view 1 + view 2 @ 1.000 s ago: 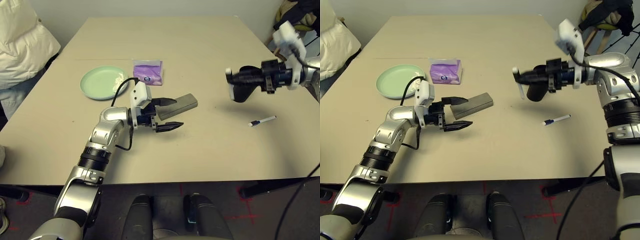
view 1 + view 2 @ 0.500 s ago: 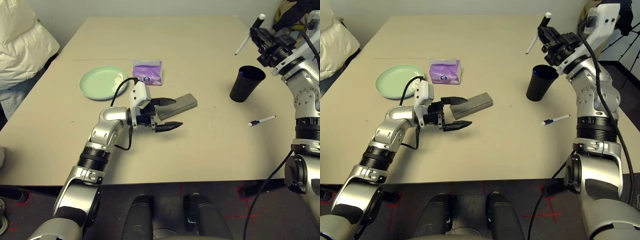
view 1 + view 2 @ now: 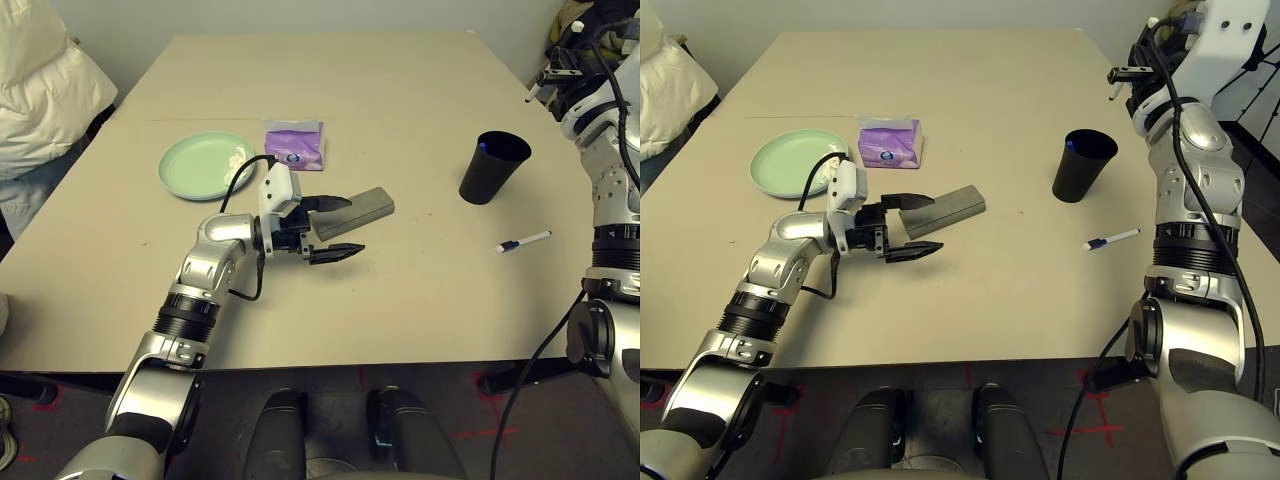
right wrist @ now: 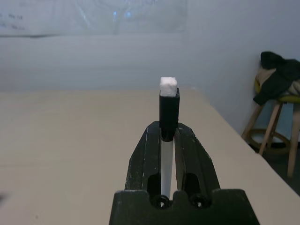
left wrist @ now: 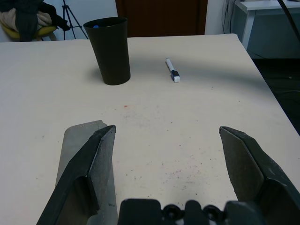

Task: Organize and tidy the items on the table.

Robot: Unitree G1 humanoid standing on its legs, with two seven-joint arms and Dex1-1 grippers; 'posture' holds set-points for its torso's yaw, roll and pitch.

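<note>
Now | no legible writing | purple tissue pack | black cup

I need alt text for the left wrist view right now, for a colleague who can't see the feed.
The left pincer is open over the beige table, one finger above the end of the grey-brown glasses case. Farther ahead stands a black cup, upright with something blue inside, and beside it lies a white marker with a dark cap.
</note>
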